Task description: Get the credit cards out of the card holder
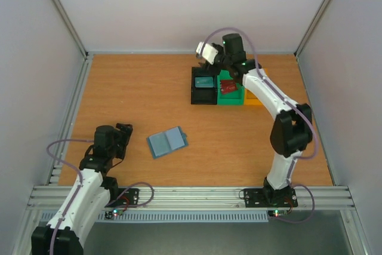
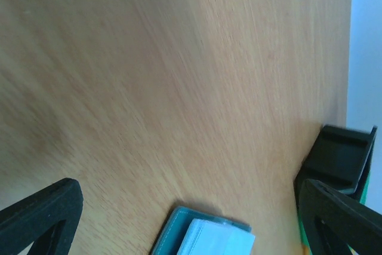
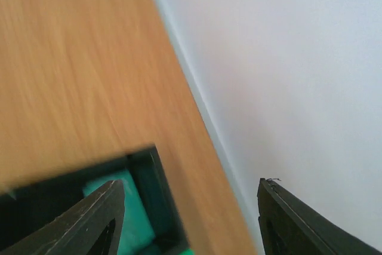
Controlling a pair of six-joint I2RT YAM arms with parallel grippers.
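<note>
The card holder lies spread open on the wooden table, blue-grey with lighter inner pockets; its near corner shows in the left wrist view. My left gripper rests left of it, apart from it, open and empty. A red credit card lies in the green bin. A teal flat card lies in the black bin. My right gripper hangs over the far edge of these bins, open with nothing between its fingers. In its view the black bin with the teal card sits below.
A yellow bin stands right of the green one. The back wall rises just beyond the bins. Metal frame rails run along the left side and near edge. The black bin shows at the right of the left wrist view.
</note>
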